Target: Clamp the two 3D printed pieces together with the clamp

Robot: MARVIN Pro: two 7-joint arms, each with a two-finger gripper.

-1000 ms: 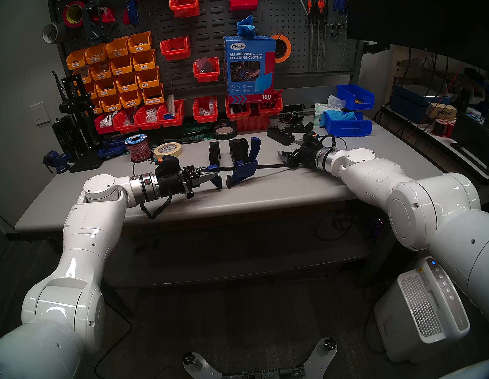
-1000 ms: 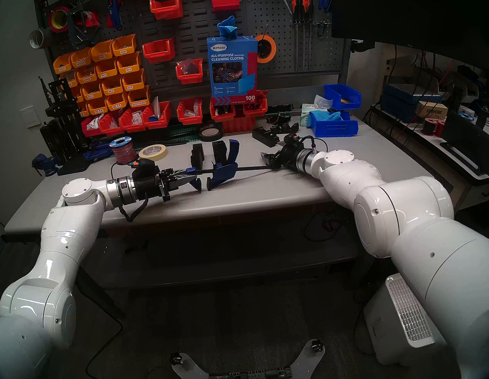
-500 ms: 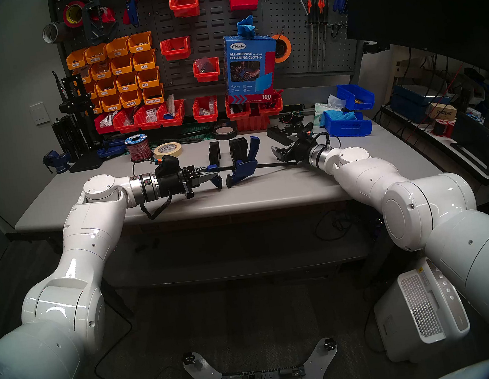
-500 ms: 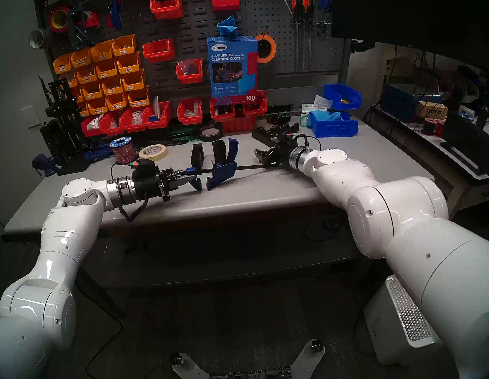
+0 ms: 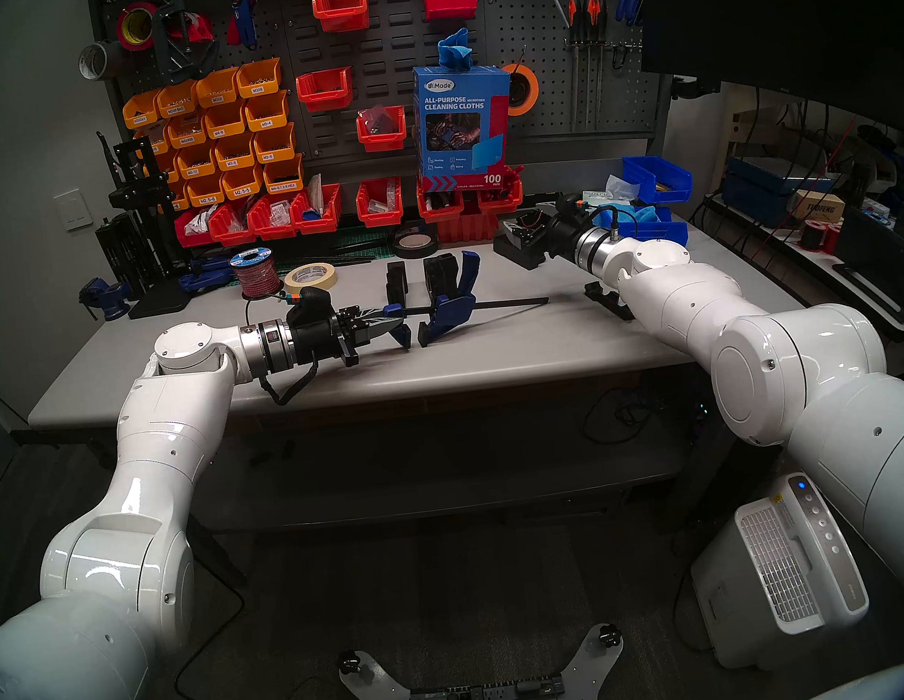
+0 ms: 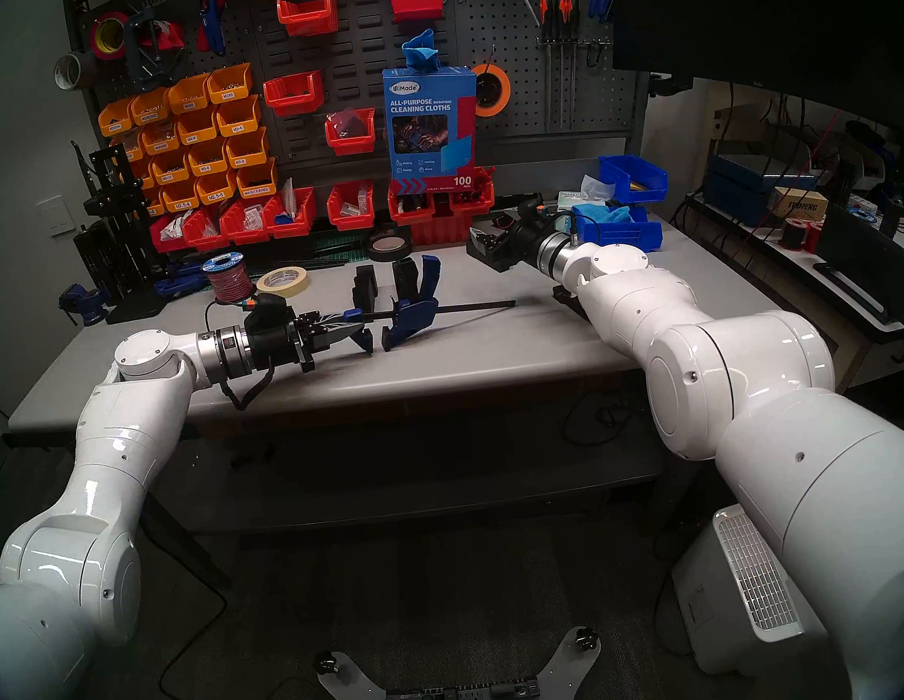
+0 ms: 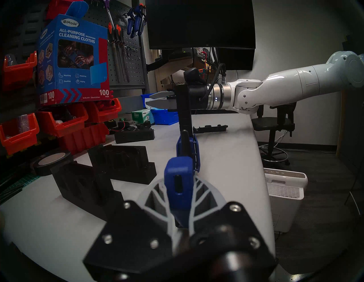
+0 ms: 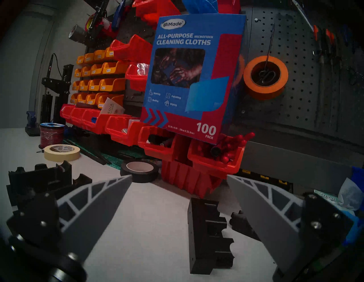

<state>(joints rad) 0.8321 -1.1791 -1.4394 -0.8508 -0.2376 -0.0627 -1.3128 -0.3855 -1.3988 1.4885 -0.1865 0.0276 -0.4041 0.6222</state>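
Left wrist view alone shows the left pincer (image 7: 180, 198) clamped on the clamp (image 7: 179, 183) end at mid-bench (image 5: 328, 379), both 3D printed pieces (image 5: 397, 284) behind; right pincer (image 8: 179, 197) gapes wide, empty.

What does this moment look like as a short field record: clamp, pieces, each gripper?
clamp: blue bar clamp held level above the table, jaws apart, nothing between them
pieces: two black blocks standing apart behind the clamp
left gripper: shut on the clamp's fixed-jaw end
right gripper: open, empty, raised clear of the bar
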